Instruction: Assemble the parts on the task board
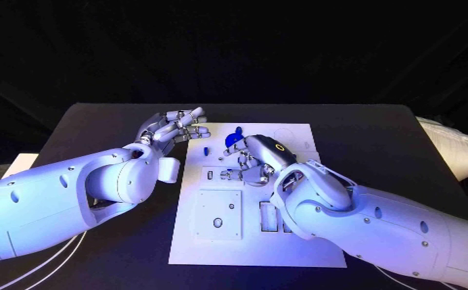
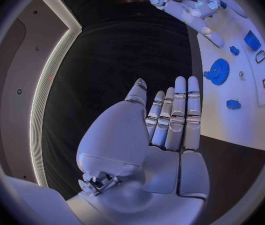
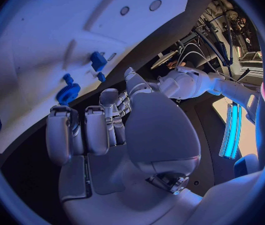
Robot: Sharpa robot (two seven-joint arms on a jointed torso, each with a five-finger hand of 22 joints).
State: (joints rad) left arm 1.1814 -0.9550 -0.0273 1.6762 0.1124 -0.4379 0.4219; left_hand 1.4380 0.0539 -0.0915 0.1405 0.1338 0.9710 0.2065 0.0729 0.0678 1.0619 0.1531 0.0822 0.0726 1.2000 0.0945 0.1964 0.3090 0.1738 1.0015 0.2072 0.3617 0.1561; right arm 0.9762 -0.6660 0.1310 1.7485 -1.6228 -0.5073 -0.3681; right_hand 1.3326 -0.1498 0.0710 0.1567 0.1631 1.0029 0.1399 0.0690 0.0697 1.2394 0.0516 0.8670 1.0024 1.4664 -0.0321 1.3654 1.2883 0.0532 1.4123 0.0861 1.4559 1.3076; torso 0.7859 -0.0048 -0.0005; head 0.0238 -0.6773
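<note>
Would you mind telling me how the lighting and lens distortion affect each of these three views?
Head view: bluish light on the task board, and the far background is black. Left wrist view: fisheye bends the board's edge, and the left robot hand looms large. Right wrist view: the right robot hand looks oversized, a bright cyan strip glows at the side, and the blue gear stays distinct.

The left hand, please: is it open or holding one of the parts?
Open. In the left wrist view the silver left hand shows a bare palm with fingers straight, nothing between them, beside the white task board.
</note>
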